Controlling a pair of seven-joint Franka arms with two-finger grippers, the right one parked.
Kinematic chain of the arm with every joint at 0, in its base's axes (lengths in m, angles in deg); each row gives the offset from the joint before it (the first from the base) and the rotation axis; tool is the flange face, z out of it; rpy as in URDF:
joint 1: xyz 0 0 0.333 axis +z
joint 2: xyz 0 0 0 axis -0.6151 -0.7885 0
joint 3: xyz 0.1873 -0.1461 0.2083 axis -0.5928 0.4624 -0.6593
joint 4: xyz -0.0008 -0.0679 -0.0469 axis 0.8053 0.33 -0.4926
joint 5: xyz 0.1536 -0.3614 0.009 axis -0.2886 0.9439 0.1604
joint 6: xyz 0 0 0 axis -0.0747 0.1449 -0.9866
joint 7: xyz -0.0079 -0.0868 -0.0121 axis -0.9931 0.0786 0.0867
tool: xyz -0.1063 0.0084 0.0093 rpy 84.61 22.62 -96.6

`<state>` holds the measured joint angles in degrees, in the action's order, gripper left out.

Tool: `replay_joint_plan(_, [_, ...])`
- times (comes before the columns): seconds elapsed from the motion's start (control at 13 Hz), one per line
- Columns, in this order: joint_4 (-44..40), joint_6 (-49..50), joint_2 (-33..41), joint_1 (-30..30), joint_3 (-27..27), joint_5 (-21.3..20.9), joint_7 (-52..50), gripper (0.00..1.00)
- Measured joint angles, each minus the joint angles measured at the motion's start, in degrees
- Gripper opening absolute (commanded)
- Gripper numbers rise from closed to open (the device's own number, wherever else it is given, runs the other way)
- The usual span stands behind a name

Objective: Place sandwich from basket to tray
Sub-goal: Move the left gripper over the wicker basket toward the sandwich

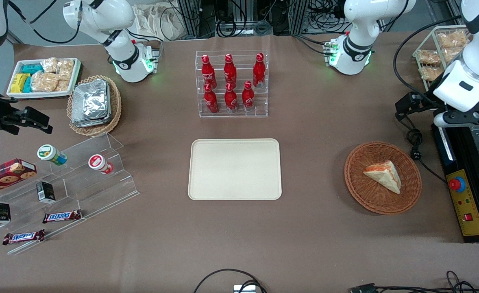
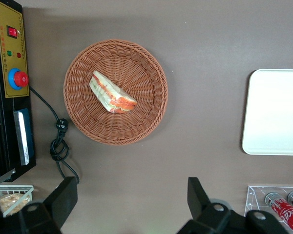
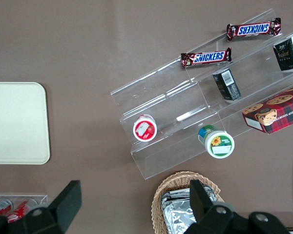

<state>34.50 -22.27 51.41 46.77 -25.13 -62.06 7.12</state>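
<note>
Lying in the reddish-brown basket (image 2: pixel 136 131), the sandwich (image 2: pixel 112 92) is seen from the left wrist camera with its orange-red filling edge exposed. The gripper (image 2: pixel 132 200) is held high above the table with its two fingers (image 2: pixel 63 197) spread wide and nothing between them. The tray (image 2: pixel 276 112) is seen well apart from the basket, with red bottles (image 2: pixel 283 209) beside it and a black control box (image 2: pixel 10 78) near the basket.

From the front, the sandwich is shown on the basket floor, toward the working arm's end of the table. The gripper is raised, farther from the front camera than the basket. The tray lies at the table's middle, nearer the camera than the bottles.

From the right wrist, two rounded tray corners are shown beside a clear stepped stand (image 3: pixel 185 97) holding snack bars (image 3: pixel 206 58).
</note>
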Motion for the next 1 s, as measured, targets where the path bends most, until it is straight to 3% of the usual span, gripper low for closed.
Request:
replay_joint_plan(0.69, [5.1,-9.0,-0.8,0.1,-2.6,-1.2,-0.8,1.00])
replay_joint_plan(1.0, [9.4,-18.3,-6.4,0.5,-4.5,-1.4,-16.4,1.00])
